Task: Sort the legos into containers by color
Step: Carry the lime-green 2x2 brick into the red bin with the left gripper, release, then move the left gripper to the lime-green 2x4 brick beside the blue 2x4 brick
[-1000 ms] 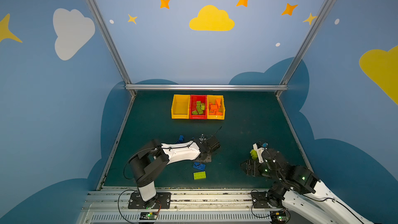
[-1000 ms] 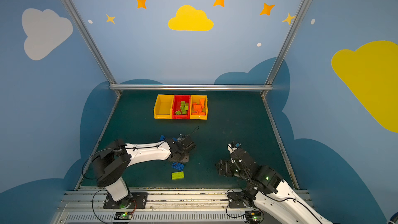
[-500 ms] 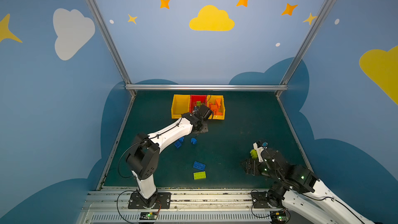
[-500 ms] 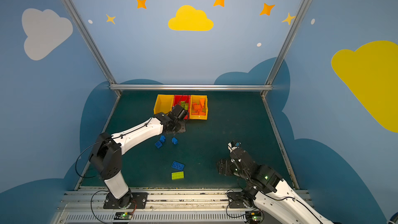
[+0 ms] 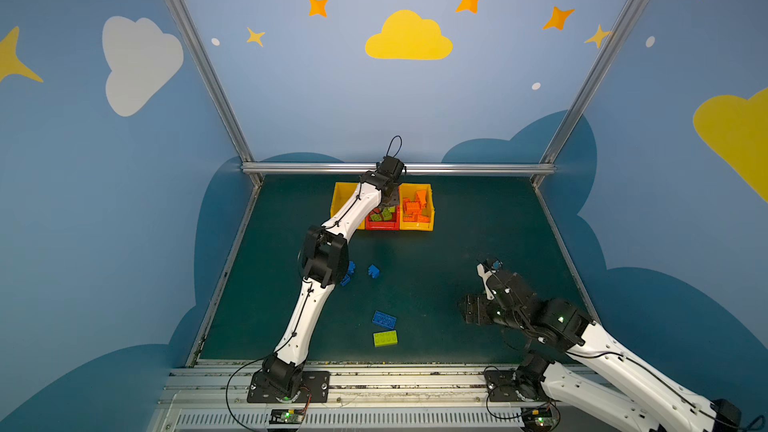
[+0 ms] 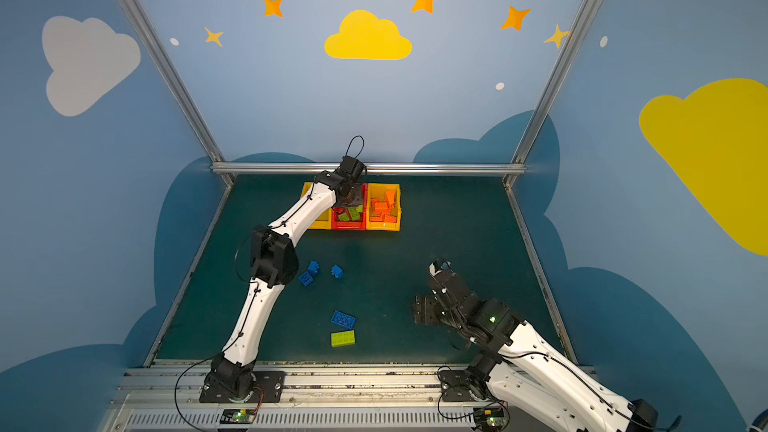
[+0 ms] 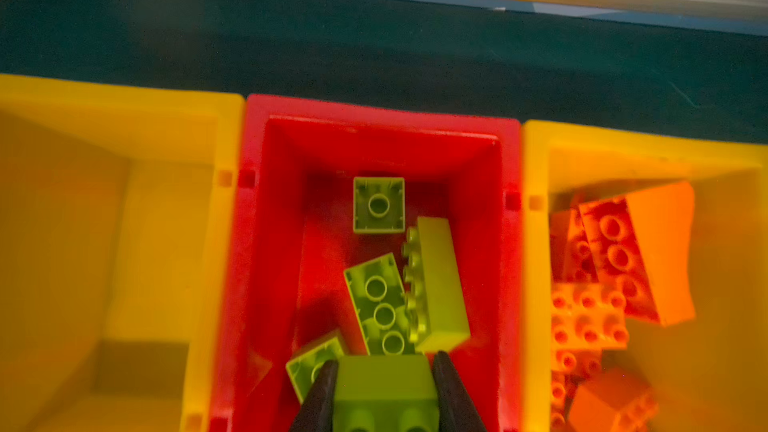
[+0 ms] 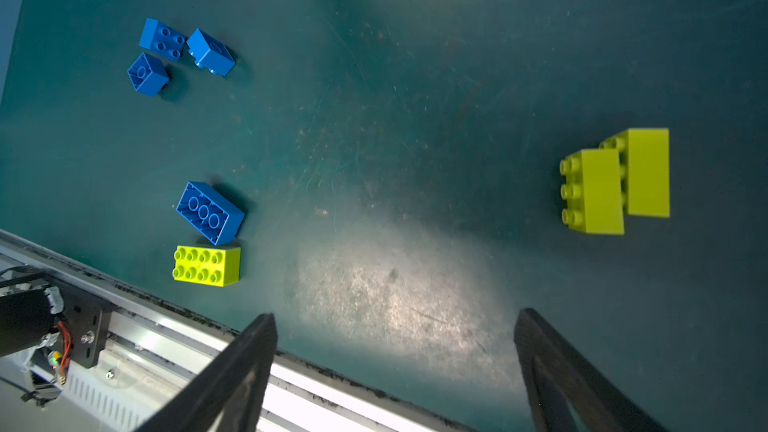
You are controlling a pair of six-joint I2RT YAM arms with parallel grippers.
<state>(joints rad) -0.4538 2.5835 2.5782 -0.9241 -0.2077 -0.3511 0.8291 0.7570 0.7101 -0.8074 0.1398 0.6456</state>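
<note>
3 bins on scuffed green mat, blue cloud-painted walls

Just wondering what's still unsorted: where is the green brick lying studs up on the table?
In both top views the green brick lies on the mat near the middle of the front rail, with a long blue brick just behind it.

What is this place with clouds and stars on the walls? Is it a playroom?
Probably a robot test booth decorated like one: left arm and right arm bolted to a metal rail, aluminium frame posts, small sorting bins.
</note>
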